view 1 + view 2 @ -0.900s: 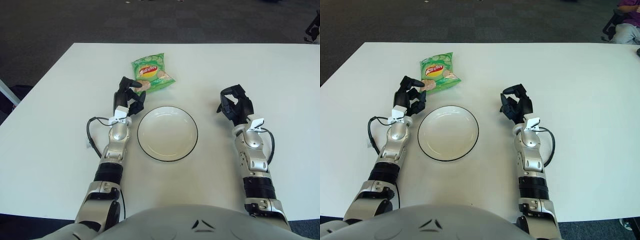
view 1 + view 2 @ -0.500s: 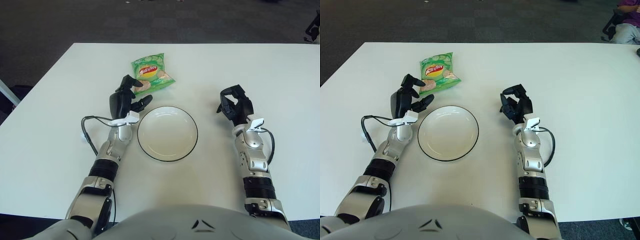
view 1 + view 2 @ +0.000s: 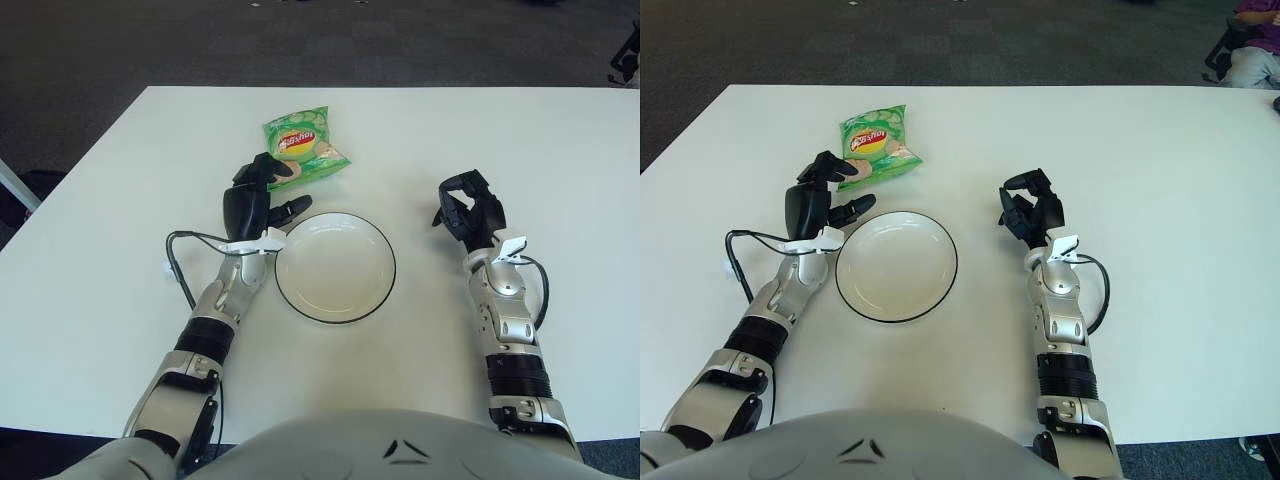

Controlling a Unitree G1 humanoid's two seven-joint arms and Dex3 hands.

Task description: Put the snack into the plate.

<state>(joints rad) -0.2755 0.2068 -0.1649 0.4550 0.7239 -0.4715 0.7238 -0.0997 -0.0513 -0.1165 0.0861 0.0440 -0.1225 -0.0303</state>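
a: since 0.9 s ago the left hand (image 3: pixel 259 193) has rolled its palm downward and swung right, toward the plate (image 3: pixel 335 266); the bag (image 3: pixel 303 146) hasn't shifted.

b: is it holding anything?

a: no. its fingers are spread and empty, the far fingertip showing just at the bag's near edge; i can't tell if it touches. the bag lies flat on the table (image 3: pixel 120 200), far of the plate and a little left, clear of its rim.

b: and the right hand (image 3: pixel 468 209)?

a: idle, right of the plate, fingers curled on nothing.

b: how should the bag handle?

a: light, i'd judge, a puffed foil pouch: soft, crinkly, slick. squeezed hard it will likely crush the chips or squirt out. better to pinch the near crimped edge or a corner, where the film is flat.

b: any writing?

a: green pack with a red and yellow round logo at the middle and chips pictured below; the lettering is too small to read.
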